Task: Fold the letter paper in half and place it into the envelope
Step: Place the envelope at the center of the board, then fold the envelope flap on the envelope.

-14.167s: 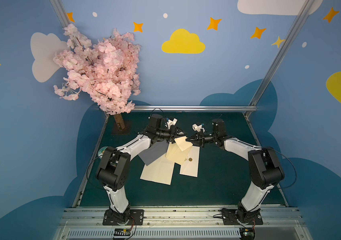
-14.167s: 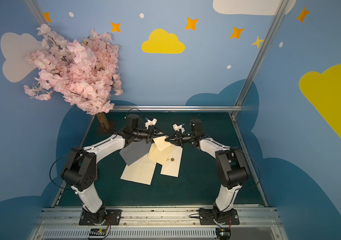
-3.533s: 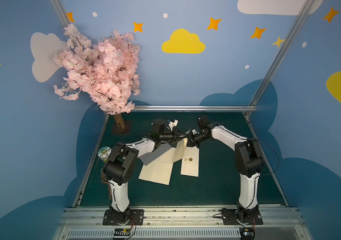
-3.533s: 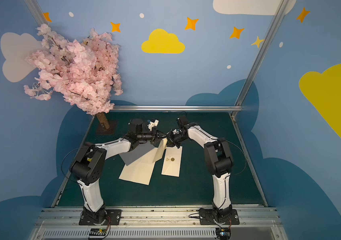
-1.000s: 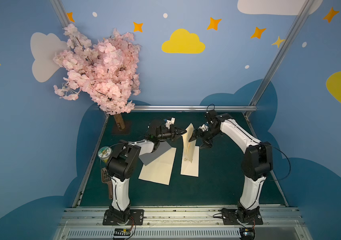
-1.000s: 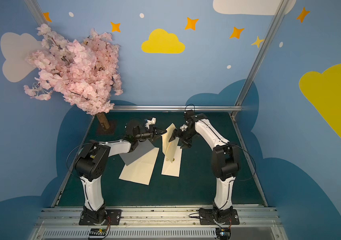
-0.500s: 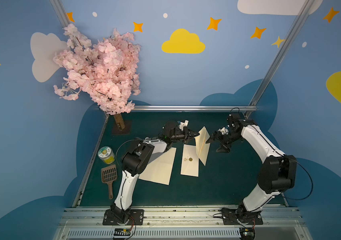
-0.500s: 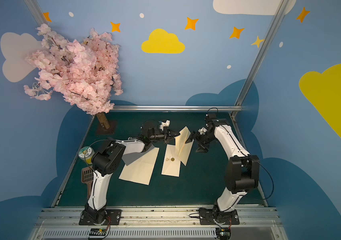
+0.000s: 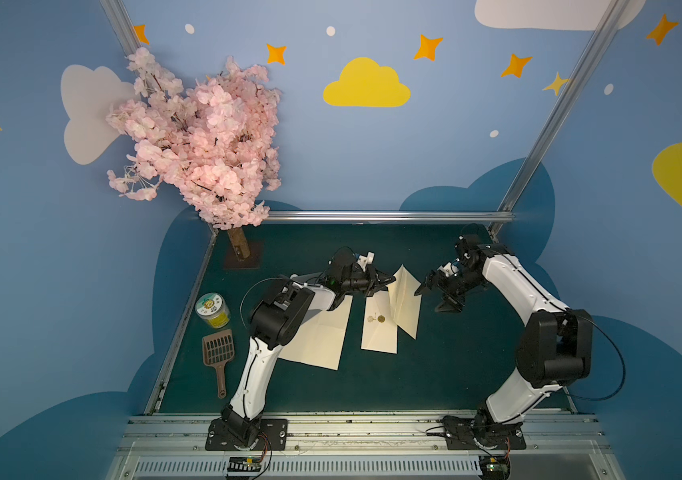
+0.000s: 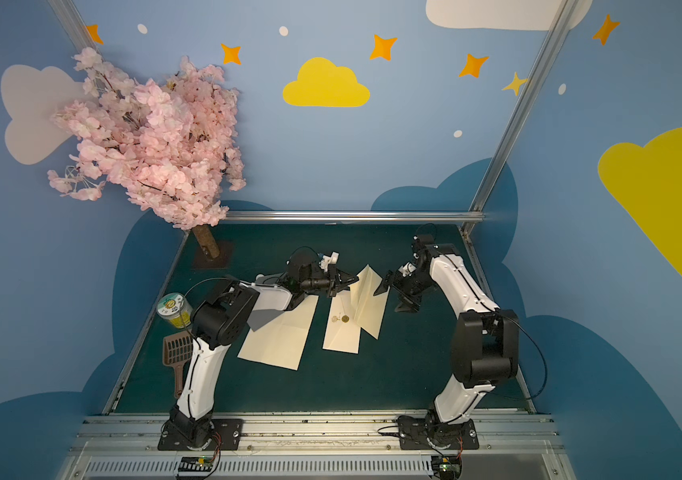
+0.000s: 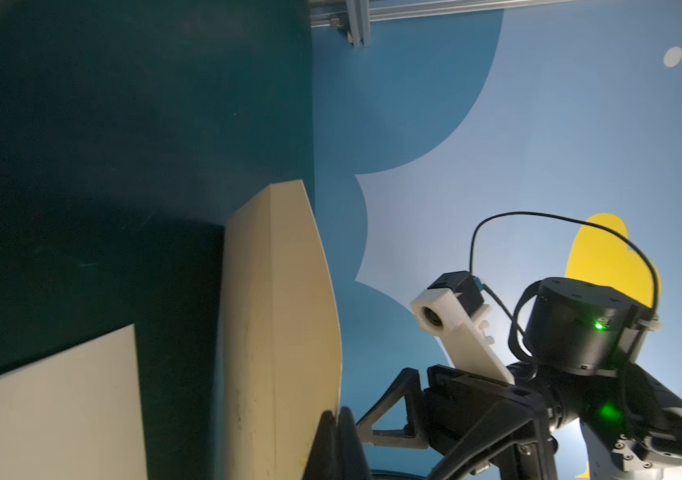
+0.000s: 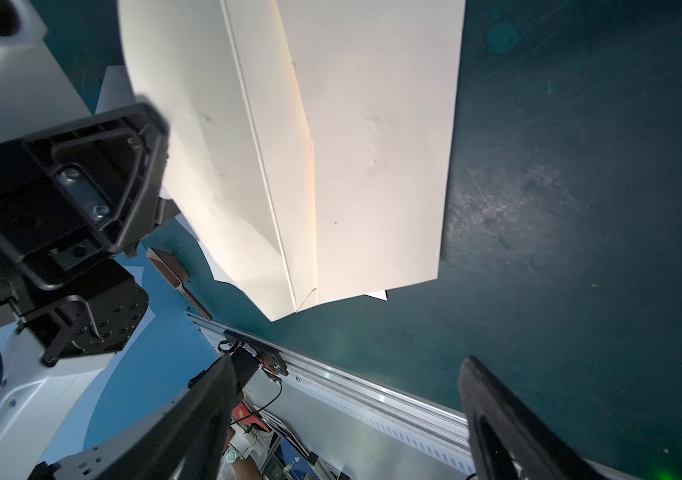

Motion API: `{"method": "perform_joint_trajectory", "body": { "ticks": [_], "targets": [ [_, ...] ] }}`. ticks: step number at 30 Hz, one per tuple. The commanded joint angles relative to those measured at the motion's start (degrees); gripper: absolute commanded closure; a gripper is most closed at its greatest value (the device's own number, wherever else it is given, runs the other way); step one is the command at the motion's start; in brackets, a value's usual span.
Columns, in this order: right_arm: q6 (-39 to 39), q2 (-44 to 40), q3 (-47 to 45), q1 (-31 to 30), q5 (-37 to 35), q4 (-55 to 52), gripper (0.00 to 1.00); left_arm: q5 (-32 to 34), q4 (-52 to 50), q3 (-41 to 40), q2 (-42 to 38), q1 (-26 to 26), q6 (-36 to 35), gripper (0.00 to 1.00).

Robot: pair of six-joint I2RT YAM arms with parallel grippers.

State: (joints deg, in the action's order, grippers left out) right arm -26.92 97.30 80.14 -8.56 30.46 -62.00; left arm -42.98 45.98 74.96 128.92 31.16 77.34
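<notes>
The letter paper (image 9: 405, 300) is a cream sheet creased down the middle and half open. It stands tilted just right of the envelope (image 9: 377, 338), a cream one with a gold clasp lying flat on the green table. My left gripper (image 9: 391, 282) is shut on the paper's upper left edge; the left wrist view shows the pinch (image 11: 337, 415) on the paper (image 11: 281, 332). My right gripper (image 9: 430, 300) is open, close to the paper's right edge, with nothing between its fingers. In the right wrist view the paper (image 12: 331, 145) lies ahead of the right gripper (image 12: 347, 399).
A larger cream sheet (image 9: 319, 337) lies left of the envelope, with a grey sheet (image 10: 264, 318) under my left arm. A jar (image 9: 212, 309) and a brown scoop (image 9: 219, 350) sit at the table's left edge. A pink blossom tree (image 9: 202, 141) stands at the back left.
My left gripper has carried the paper to the right, off the middle of the envelope. My right arm has drawn back to the right. The jar and scoop have come into view.
</notes>
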Motion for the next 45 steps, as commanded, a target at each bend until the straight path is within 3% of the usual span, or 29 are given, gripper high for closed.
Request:
{"method": "perform_joint_trajectory", "body": {
  "ticks": [1, 3, 6, 9, 11, 14, 15, 22, 28, 34, 45],
  "targets": [
    [0.5, 2.0, -0.3, 0.2, -0.4, 1.2, 0.18, 0.1, -7.7, -0.5, -3.2, -0.1, -6.6, 0.95],
    [0.5, 3.6, 0.0, 0.2, -0.2, 2.0, 0.22, 0.0, -10.5, -0.3, -3.7, -0.2, -8.3, 0.90],
    [0.4, 6.0, 0.7, 0.1, -0.1, 3.4, 0.28, -0.6, -12.8, 0.6, -3.9, -0.3, -9.4, 0.72],
    [0.4, 8.3, 1.8, 0.1, -0.6, 4.2, 0.44, -1.1, -15.4, 1.6, -4.3, -0.4, -10.4, 0.53],
    [0.4, 10.0, 2.6, 0.1, -1.1, 4.7, 0.62, -1.2, -17.6, 2.1, -5.0, -0.6, -11.5, 0.47],
    [0.5, 12.6, 3.9, 0.0, -1.8, 5.1, 0.97, -1.3, -21.8, 2.3, -6.5, -1.4, -13.8, 0.45],
    [0.6, 13.5, 4.3, -0.1, -2.2, 5.2, 1.00, -1.2, -24.0, 2.3, -7.2, -1.9, -15.1, 0.45],
    [1.4, 19.0, 7.2, -0.8, -5.6, 4.4, 1.00, 3.1, -46.6, 3.8, -12.7, -5.1, -29.3, 0.49],
    [2.3, 22.3, 9.8, -1.2, -8.8, 2.7, 1.00, 6.6, -62.4, 8.7, -11.2, -5.9, -38.6, 0.71],
    [3.0, 25.2, 12.2, -1.7, -11.5, 1.0, 1.00, 6.6, -62.5, 9.9, -8.2, -5.7, -38.3, 0.97],
    [4.4, 29.4, 15.5, -2.3, -14.2, -2.2, 1.00, 6.1, -65.1, 17.2, -1.6, -2.2, -37.9, 0.97]
  ]
}}
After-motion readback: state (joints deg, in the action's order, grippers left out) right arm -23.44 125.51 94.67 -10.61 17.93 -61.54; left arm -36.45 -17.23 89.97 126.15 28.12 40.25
